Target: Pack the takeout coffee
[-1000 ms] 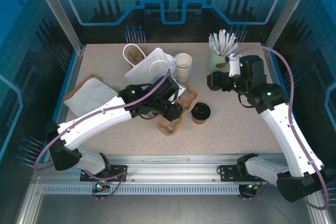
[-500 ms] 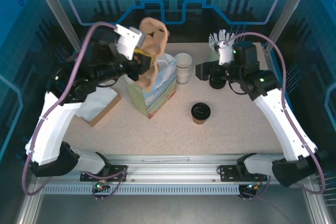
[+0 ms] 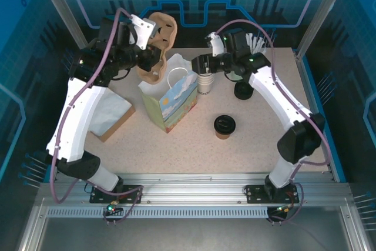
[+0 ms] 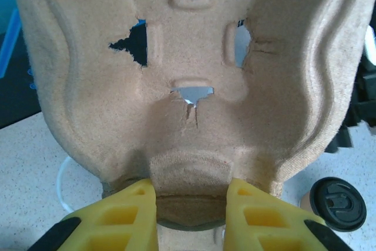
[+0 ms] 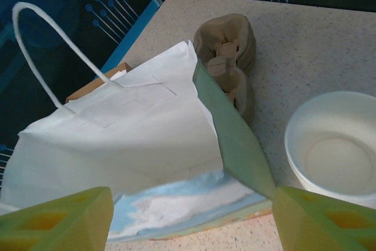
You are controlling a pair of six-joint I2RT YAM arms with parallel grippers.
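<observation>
From where I stood, the takeout coffee [image 3: 224, 125] sat upright on the speckled table [image 3: 194, 151], a little right of the middle of the overhead view. Its black lid was on and neither arm was touching it. It stood apart from the paper bag [image 3: 170, 103], which was upright at the centre with its mouth open and its white handle up. In the left wrist view the coffee [image 4: 338, 203] showed in the lower right corner.

The left gripper [image 4: 191, 197] was held high at the upper left of the overhead view, its yellow fingers [image 4: 136, 218] clamped on the edge of a brown pulp cup carrier [image 4: 188, 74]. The carrier hung above and behind the bag.

The right gripper [image 5: 192, 204] reached in from the upper right to the bag's top. Its jaws stood wide apart, one at each lower corner of its wrist view, with the bag's open rim between them. I could not tell whether they touched the paper. A stack of white cups [image 3: 205, 79] stood just right of the bag.
</observation>
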